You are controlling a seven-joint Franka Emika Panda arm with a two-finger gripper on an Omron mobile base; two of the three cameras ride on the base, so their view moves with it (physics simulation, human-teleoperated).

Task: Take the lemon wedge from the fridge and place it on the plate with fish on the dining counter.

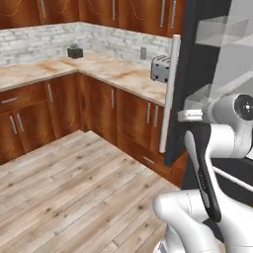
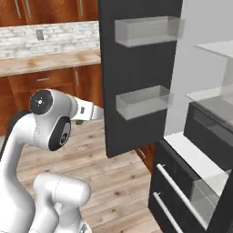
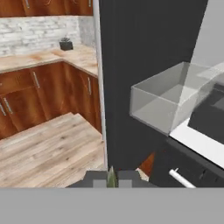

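You face the fridge (image 2: 136, 68) with its left door swung open toward you, two bins (image 2: 143, 102) mounted one above the other on the door's inner face and shelves (image 2: 211, 98) inside to their right. Below the shelves sit two drawers (image 2: 175, 191), one over the other. Left of the door, an L-shaped counter (image 1: 74, 69) runs along the wall; a toaster (image 1: 160, 68) stands near its right end, a small pot (image 1: 75, 51) in the back corner.
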